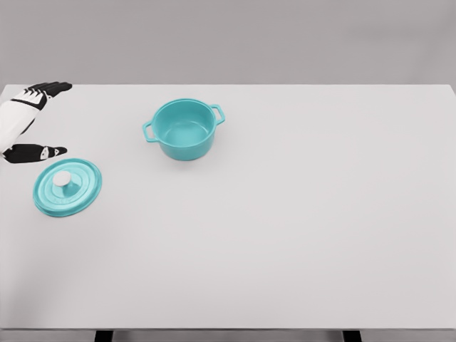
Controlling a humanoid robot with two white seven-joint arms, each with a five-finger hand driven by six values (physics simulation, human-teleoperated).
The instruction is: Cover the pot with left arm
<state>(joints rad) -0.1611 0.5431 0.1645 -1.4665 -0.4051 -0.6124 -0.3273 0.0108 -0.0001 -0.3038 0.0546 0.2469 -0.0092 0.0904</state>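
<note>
Left hand [28, 121], white with black fingers, is seen at the far left edge of the head view, fingers spread and relaxed, nothing held and nothing touched; thumb is stretched out just above the lid.

Round teal lid with a pale knob at its centre [68, 187] is lying flat on the table, knob up, just below and slightly right of the hand, apart from it. Lid is judged rigid, probably enamelled metal, moderately heavy, with a smooth glossy surface likely to be slippery at the rim. Best hold is judged to be the pale knob [63, 179], pinched from above between thumb and fingers; the rim lies flush on the table and would be hard to get under.

Teal round pot with two small side handles [184, 129] is standing upright and uncovered, well to the right of the hand and a little further back than the lid, well apart from the lid. Interior appears empty. Pot is judged stiff and stable enough not to tip when the lid is set down, though a push from the side could slide it.

White tabletop [299, 228] is under both items. Right arm is not seen.

Task is judged not yet begun: lid is ungrasped, pot is open.
</note>
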